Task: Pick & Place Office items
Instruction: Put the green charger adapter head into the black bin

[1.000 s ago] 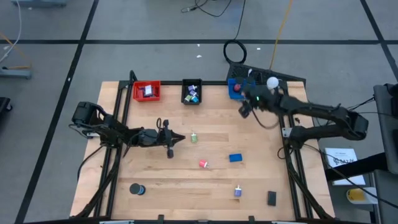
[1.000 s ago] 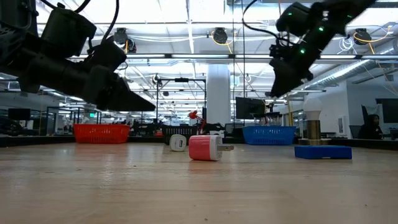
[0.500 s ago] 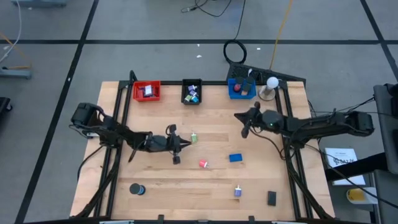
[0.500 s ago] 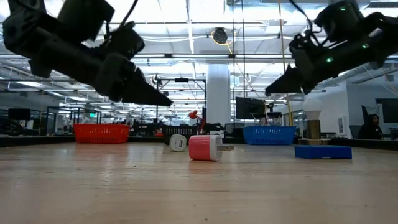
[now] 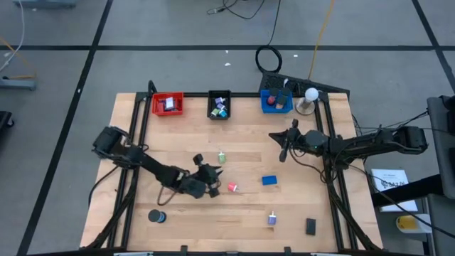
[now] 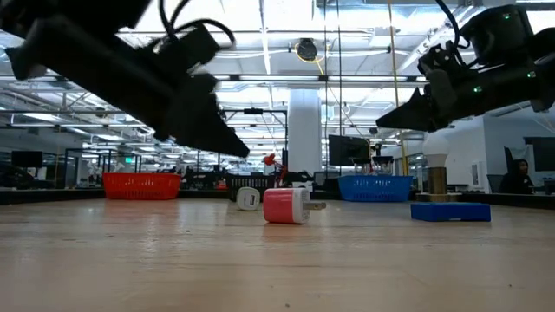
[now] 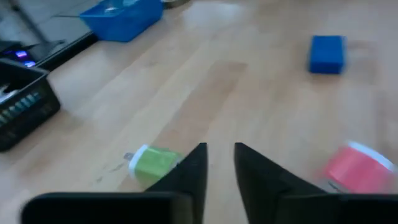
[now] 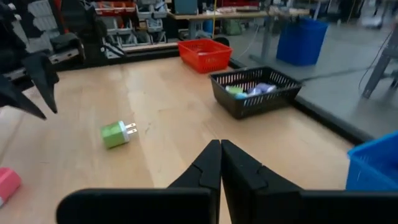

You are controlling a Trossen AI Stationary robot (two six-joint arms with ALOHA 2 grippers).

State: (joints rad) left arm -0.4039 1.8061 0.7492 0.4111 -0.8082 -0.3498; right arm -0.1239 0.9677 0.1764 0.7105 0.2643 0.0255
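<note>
So the worktop [image 5: 170, 142] is carrying three trays lined up along its far edge: red tray [image 5: 168, 104], black tray [image 5: 219, 105] and blue tray [image 5: 276, 102], with a white ball-shaped lamp [image 5: 311, 95] sitting at the far right corner. Looks to me like we're in the reach-for-a-pick step: the left gripper [image 5: 211, 182] is hanging over the middle of the worktop, fingers only a narrow gap apart and holding nothing, sitting between the green charger [image 7: 152, 163] and the red charger [image 5: 232, 187]. I can't tell for sure which one it's going for, but the green one is closest in the high view. Next move probably calls for spreading those fingers wider, lining up over the plug body and dropping down, then carrying it to a tray at the far edge. The right gripper [image 5: 284, 144] is waiting toward the right side, fingers pressed together and empty. Other office items are lying around loose: a blue block [image 5: 269, 180] right of centre, a black disc [image 5: 156, 216] near the front left corner, a small purple piece [image 5: 271, 218] and a black block [image 5: 311, 226] near the front edge. Nothing is really blocking the pick; the two chargers are well apart.
</note>
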